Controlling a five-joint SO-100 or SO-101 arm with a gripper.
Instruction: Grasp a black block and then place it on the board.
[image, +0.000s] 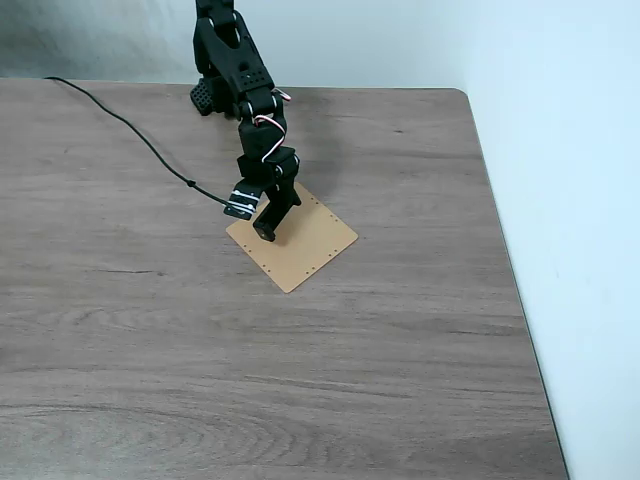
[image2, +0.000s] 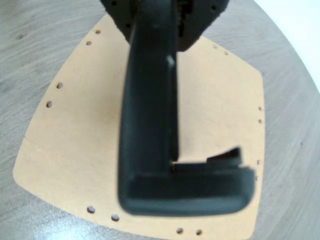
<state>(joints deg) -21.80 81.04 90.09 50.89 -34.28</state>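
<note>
Tan board (image2: 75, 150): a thin flat square with tiny holes along its edges. It lies on the grey-brown wood table (image: 420, 380), a bit toward 12 o'clock from the table's middle in the fixed view.

Gripper (image: 265, 232): black and pointed, right above the board's 10 o'clock part in the fixed view. In the wrist view its fingers look pressed close together.

Black block (image2: 220, 172): a short black bar sticks out toward 3 o'clock from the finger tips in the wrist view. It seems pinched there, low over the board, but black on black makes it hard to be sure.

Touching or not: I cannot tell if the block rests on the board yet.

What could go wrong: if the fingers open while the block is still up high, it may bounce or roll off the board. If the arm pushes down too hard, the thin board may slide on the table.

Cable (image: 120, 120): it lies at about 10 o'clock, with its near end close to the board.
</note>
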